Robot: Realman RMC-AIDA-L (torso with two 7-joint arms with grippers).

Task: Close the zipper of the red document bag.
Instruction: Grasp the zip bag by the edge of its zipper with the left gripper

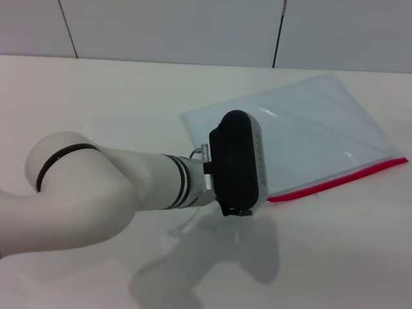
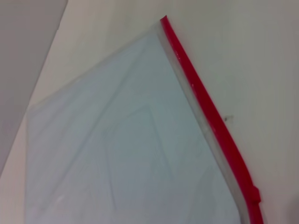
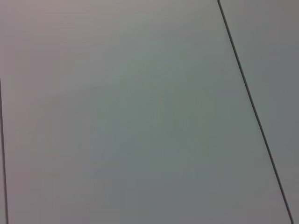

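Reaching from the left side, our left gripper point(image 1: 237, 164) hangs over the near-left corner of the red document bag point(image 1: 309, 122), and its dark housing hides that corner in the head view. We cannot tell if its fingers are spread or pressed together, because no picture shows them. Our right gripper is not in any view; its wrist camera sees only a plain grey panel point(image 3: 140, 116) with dark seams.

The bag lies flat on the white table point(image 1: 129, 96), with the zipper point(image 1: 341, 179) along its near long edge, running from the gripper away to the bag's near-right corner. In the left wrist view the zipper point(image 2: 205, 105) is a red strip, and a small red bump on it near the gripper's end may be the slider point(image 2: 252, 193). We judge that the closing is not yet begun: the slider has to be gripped and pulled along the whole strip.

We see pale marks on the gripper housing, but they cannot be read. The bag has no label that we can see.
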